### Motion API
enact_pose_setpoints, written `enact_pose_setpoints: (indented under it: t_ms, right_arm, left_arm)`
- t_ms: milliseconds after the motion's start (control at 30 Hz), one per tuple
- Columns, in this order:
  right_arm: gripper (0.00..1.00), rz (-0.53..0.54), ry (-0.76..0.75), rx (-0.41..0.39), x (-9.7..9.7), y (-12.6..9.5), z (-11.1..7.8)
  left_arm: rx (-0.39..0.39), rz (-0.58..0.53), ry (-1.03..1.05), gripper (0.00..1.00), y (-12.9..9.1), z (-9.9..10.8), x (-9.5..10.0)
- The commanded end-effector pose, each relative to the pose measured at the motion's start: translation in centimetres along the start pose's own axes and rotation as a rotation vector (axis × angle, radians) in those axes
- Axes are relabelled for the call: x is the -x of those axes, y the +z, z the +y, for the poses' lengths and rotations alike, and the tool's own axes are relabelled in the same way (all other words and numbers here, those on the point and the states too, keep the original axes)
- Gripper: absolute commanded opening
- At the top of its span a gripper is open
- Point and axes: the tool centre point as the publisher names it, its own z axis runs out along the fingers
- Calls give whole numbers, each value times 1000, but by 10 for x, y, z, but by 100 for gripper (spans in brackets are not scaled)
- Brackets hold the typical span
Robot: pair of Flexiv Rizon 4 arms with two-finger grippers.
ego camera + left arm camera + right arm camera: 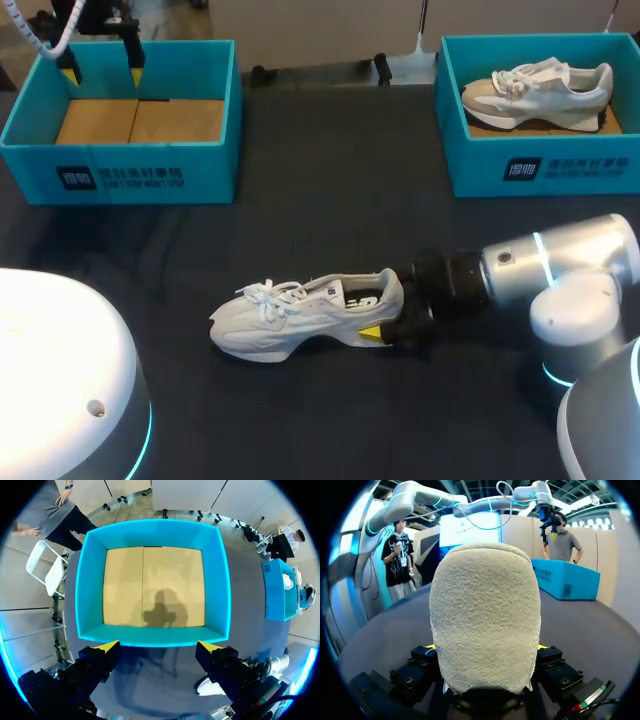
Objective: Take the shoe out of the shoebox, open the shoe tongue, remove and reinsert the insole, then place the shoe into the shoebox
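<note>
Dark table (330,180): 2 shoeboxes (120,175) (580,165), 2 shoes (535,88), right gripper (388,318) pinching 1 shoe (300,310), left gripper (102,72) spread.

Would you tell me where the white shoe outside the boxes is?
In the head view the shoe stands in the middle of the table, heel clamped in the right pincer.

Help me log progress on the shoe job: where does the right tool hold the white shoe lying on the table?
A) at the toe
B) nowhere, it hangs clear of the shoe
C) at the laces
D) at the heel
D: the right tool grips the white shoe at its heel end, with the toe pointing away from it along the table; the right wrist view shows the heel between its fingers.
</note>
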Motion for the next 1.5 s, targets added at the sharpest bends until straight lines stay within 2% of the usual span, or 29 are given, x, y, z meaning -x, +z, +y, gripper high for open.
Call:
enact_pose_setpoints:
  t_ms: [33,233,1100,1200,1367,1500]
  right_arm:
    - [0,-30,2,-8,-4,-14,2]
    - [0,-30,8,-19,-1,-20,0]
    - [0,-5,20,-26,0,-19,-2]
    - [0,-5,20,-26,0,-19,-2]
    - [0,-5,20,-26,0,-19,-2]
    - [0,-5,20,-26,0,-19,-2]
  left_arm:
    - [-1,2,0,100,1,0,0]
    - [-1,2,0,100,1,0,0]
    - [-1,2,0,100,1,0,0]
    - [-29,1,-18,100,-9,13,-21]
    - [-65,9,-30,100,-11,38,-44]
    - [-53,32,-43,100,-15,58,-59]
